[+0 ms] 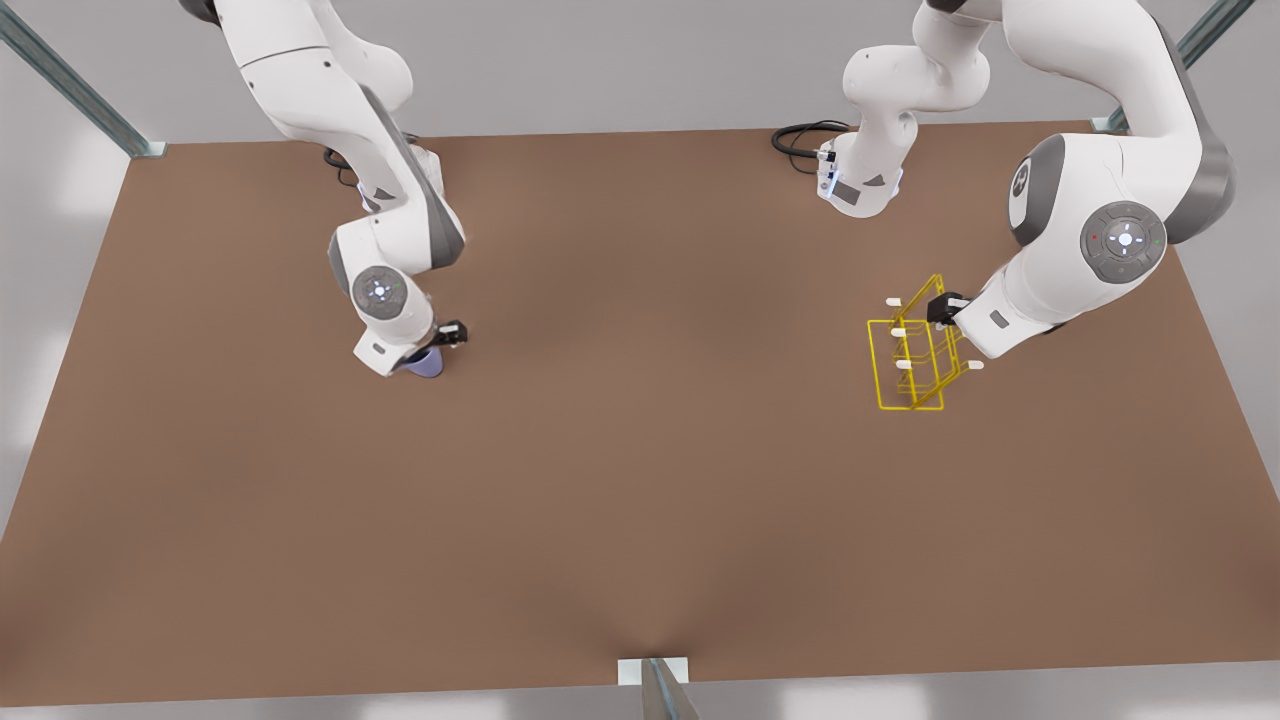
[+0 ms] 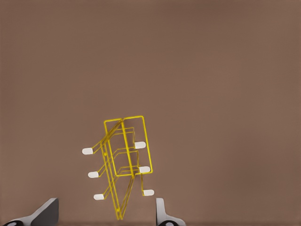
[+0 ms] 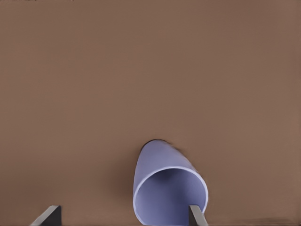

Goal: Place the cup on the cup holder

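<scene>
The right gripper [image 3: 124, 217] is hanging low over the cup [image 3: 162, 181], at the front view's left. Its fingers are spread wide, one finger [image 3: 197, 215] just next to the cup's rim and the other finger [image 3: 47, 215] well off to the side. It is not squeezing anything. It looks like it is lining up so the cup can fit between the fingers.

The cup [image 1: 425, 362] is sitting on the brown table [image 1: 640, 500], partly hidden under the arm. It is far from the cup holder [image 1: 915, 350], which is standing on the table at the front view's right.

The left gripper [image 2: 106, 214] is hanging close by the cup holder [image 2: 123, 162]. Its fingers are open wide too, and holding nothing. It may be getting ready to steady the thin wire rack so it does not tip.
</scene>
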`<action>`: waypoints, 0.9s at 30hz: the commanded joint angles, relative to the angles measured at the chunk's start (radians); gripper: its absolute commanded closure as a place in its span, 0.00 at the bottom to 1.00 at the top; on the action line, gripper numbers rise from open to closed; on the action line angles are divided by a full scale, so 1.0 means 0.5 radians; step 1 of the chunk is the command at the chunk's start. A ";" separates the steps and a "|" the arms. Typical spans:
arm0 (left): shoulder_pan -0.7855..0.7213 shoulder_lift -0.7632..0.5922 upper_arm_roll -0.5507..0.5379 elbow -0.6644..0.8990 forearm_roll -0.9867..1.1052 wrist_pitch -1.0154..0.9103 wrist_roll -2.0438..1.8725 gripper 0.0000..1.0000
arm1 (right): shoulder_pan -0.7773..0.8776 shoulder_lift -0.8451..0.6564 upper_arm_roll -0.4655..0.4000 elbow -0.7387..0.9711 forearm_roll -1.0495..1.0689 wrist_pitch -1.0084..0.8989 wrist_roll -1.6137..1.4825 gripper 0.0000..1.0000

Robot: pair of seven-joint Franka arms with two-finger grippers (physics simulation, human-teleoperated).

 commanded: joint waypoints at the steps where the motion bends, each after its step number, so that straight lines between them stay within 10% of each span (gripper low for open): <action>1: 0.000 0.009 -0.001 0.001 0.000 -0.001 -0.002 0.00 | 0.140 0.006 0.003 -0.006 -0.007 0.020 0.028 0.00; 12: 0.003 0.012 -0.001 0.004 0.003 -0.022 0.004 0.00 | 0.171 0.019 0.102 -0.018 -0.001 0.048 0.160 0.00; 17: 0.025 0.497 0.003 0.614 -0.006 -0.384 -0.036 0.00 | 0.066 0.381 -0.110 0.740 -0.010 -0.327 -0.322 0.00; 27: 0.016 0.364 0.012 0.464 -0.034 -0.418 -0.020 0.00 | 0.069 0.261 -0.138 0.363 0.008 -0.121 -0.303 0.00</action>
